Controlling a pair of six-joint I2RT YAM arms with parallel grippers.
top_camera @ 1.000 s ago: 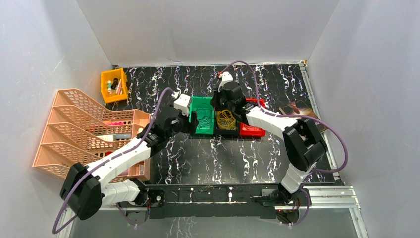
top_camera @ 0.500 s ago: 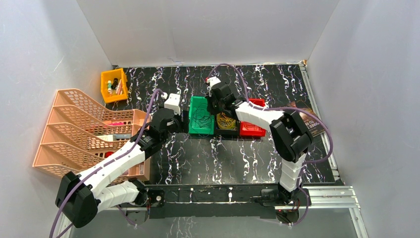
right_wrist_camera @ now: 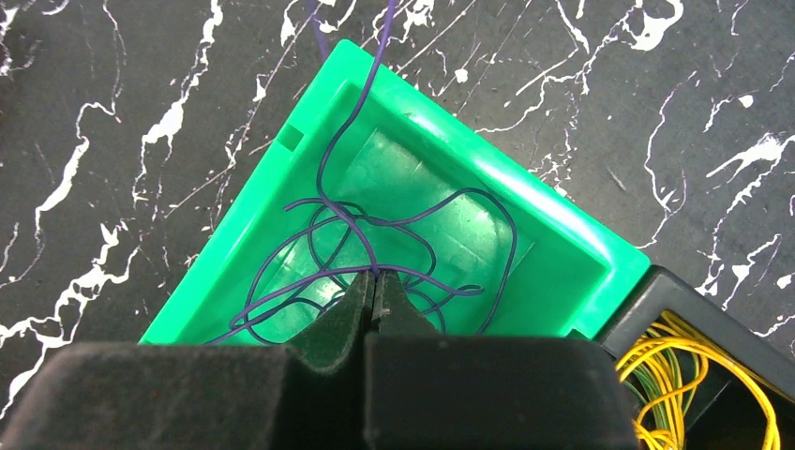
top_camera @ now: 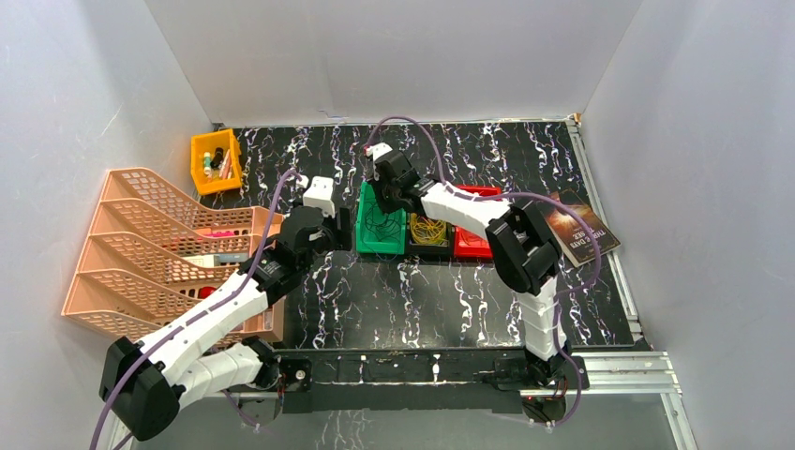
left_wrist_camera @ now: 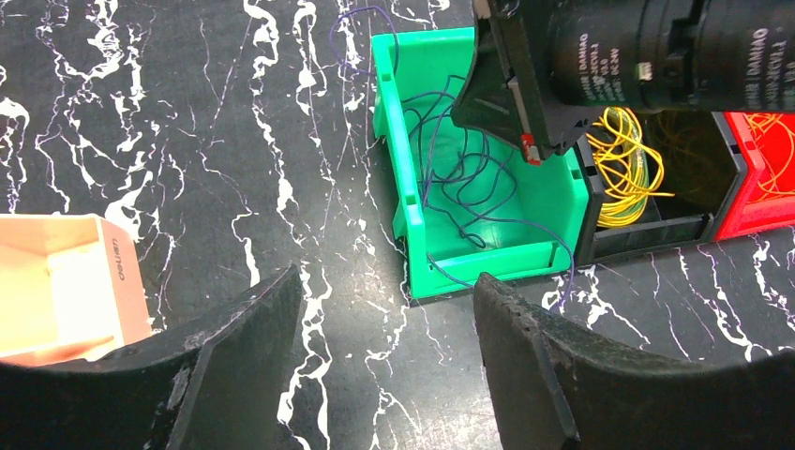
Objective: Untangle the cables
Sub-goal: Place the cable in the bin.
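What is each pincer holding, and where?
Right pincer pinches the thin purple wire tangle mid-strand, over the green plastic bin. Left pincer open, empty.

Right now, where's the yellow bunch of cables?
In the top view the yellow cables lie in the black bin, mid-table, between the green bin on its left and the red bin on its right.

1. Left arm [top_camera: 202, 314] and right arm [top_camera: 464, 208]: white shell links, black joint housings.
2. A thick purple cord [top_camera: 403, 118] runs along each arm, outside the shell.
3. White camera block [top_camera: 319, 195] on each wrist.
4. Left end effector [left_wrist_camera: 386, 281]: two broad matte black fingers, edges scuffed grey, inner faces ridged.
5. Right end effector [right_wrist_camera: 373, 298]: black fingers tapering to narrow tips. The black cylindrical motor housing [left_wrist_camera: 609, 56] behind it carries white lettering, with a small red tab [left_wrist_camera: 528, 145] below.
6. Bases sit on a black rail [top_camera: 403, 367].
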